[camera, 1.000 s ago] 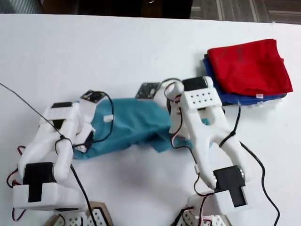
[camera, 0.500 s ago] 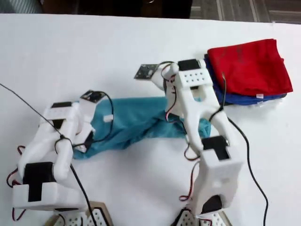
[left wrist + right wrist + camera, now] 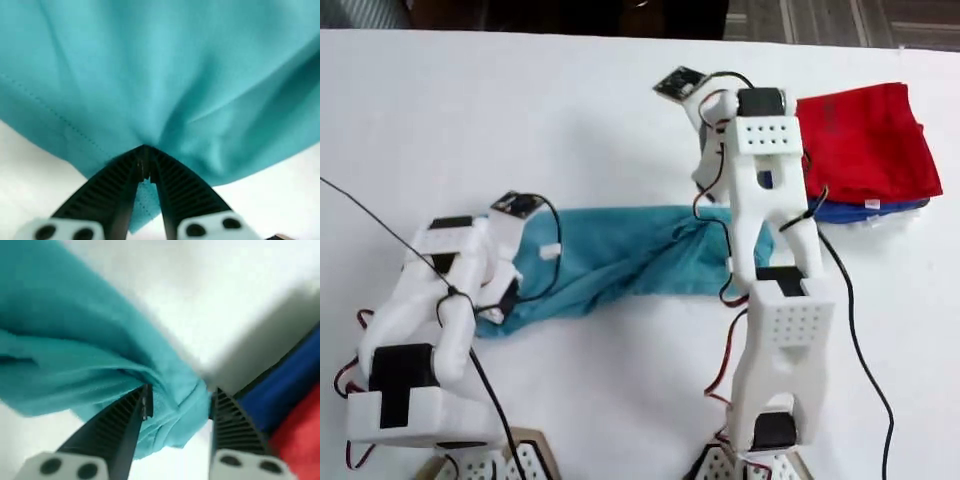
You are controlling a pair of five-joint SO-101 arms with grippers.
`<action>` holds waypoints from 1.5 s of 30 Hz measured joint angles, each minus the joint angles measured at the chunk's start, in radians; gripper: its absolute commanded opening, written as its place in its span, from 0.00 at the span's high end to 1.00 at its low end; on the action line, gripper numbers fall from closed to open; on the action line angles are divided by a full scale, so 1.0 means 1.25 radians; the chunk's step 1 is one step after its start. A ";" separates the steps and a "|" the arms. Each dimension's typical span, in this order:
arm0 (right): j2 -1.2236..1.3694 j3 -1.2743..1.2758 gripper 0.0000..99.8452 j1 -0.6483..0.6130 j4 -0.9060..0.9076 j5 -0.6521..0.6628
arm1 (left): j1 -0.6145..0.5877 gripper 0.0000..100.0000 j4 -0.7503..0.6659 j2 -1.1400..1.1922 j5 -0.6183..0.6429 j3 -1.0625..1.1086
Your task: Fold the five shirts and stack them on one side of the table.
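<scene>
Arm on the left [image 3: 430, 300]: is sitting low at the left side of the white table [image 3: 470, 110], reaching toward the cloth.
Left gripper [image 3: 145, 161]: is pinching the left end of the teal shirt [image 3: 620, 262], jaws pressed together with the fabric puckering at their tips.
Teal shirt: is lying stretched in a long, wrinkled band across the middle of the table, running from the left gripper to the right one.
Right gripper [image 3: 181, 402]: is straddling the shirt's bunched right end, jaws standing well apart with the cloth between them and not clamped.
Arm on the right [image 3: 770, 260]: is stretching away from its base, crossing above the shirt's right end.
Blue shirt [image 3: 860, 212]: is lying folded just beside the right gripper.
Red shirt [image 3: 865, 140]: is resting folded on top of the blue shirt, at the table's right side.
</scene>
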 measured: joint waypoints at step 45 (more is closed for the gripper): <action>-0.166 0.453 0.98 -0.155 -0.393 -0.216 | 0.000 0.97 0.000 0.000 0.000 -0.001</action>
